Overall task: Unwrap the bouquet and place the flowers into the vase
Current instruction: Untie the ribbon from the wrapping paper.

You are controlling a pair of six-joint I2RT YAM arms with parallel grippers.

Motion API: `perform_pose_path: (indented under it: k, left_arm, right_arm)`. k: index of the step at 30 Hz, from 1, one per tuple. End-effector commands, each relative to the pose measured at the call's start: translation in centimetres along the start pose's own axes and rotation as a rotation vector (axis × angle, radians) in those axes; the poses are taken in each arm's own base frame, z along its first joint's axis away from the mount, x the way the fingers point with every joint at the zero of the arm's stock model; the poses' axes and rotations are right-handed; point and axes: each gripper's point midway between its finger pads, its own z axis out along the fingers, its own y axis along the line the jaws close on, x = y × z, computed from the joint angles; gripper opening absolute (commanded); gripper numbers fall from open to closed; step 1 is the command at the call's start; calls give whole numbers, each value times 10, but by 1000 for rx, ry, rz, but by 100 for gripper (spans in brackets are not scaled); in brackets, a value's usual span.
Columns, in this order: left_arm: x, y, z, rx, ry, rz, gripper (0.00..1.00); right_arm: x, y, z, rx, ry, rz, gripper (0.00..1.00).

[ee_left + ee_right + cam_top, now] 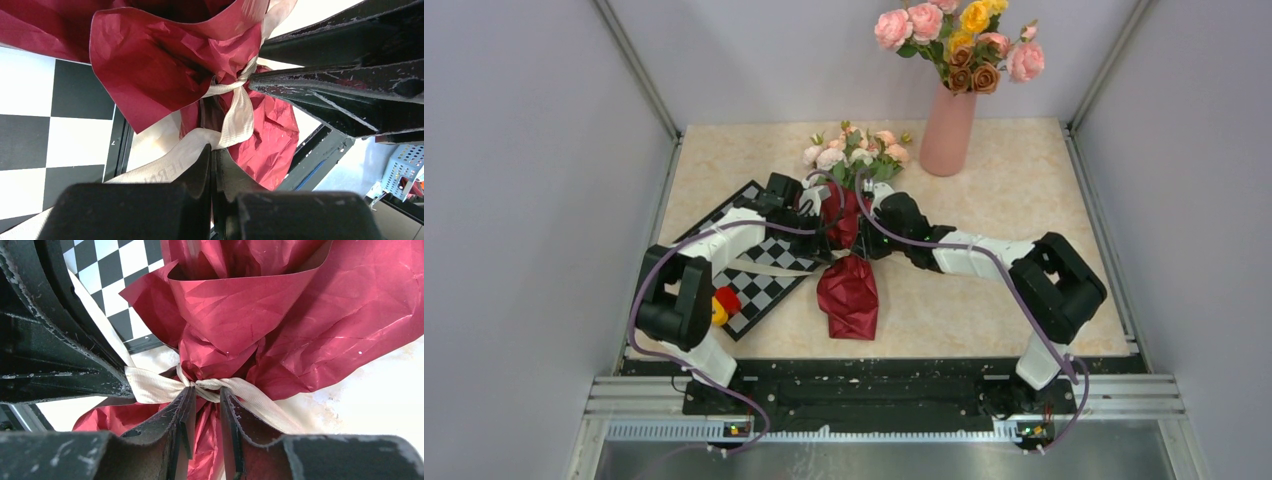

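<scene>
The cream ribbon (240,115) is clamped in the left gripper (212,150), and its knot (207,384) is positioned at the tips of the narrowly parted right gripper (206,401).

I see the beige table (1024,190) carrying a checkerboard (764,290) on the left, the bouquet (848,295) mid-table, the vase (947,135) far back.

Hemmed around bouquet (848,285): left arm (724,235) at 9 o'clock, right arm (969,255) at 3, vase (948,130) at 1; open table (764,150) at 11.
</scene>
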Motion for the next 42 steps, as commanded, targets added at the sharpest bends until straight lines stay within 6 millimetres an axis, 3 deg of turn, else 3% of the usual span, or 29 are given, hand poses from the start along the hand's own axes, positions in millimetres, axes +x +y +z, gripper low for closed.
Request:
perform_pose_path:
  k: [1,11,13,27,32,35,42]
  left_arm:
    - [-12,-7,-1,28,-21,16,0]
    - [-12,-5,-1,11,-17,15,0]
    - [-10,-2,-1,0,-10,8,0]
    - [-11,11,-6,-93,-9,16,1]
    - [-16,9,-13,-103,-36,44,34]
    - [-20,6,-20,-106,-64,71,49]
    - [-26,-13,-33,-48,-163,79,66]
  right_arm:
    - [-19,16,4,-21,-52,-41,26]
    - [-15,4,10,42,-35,-27,9]
    - [-14,3,10,49,-34,-23,0]
    - [-31,8,-12,44,-147,34,0]
    - [-30,12,-13,21,-153,51,0]
    - [-28,11,-14,19,-155,57,0]
    - [-28,14,-18,2,-173,80,0]
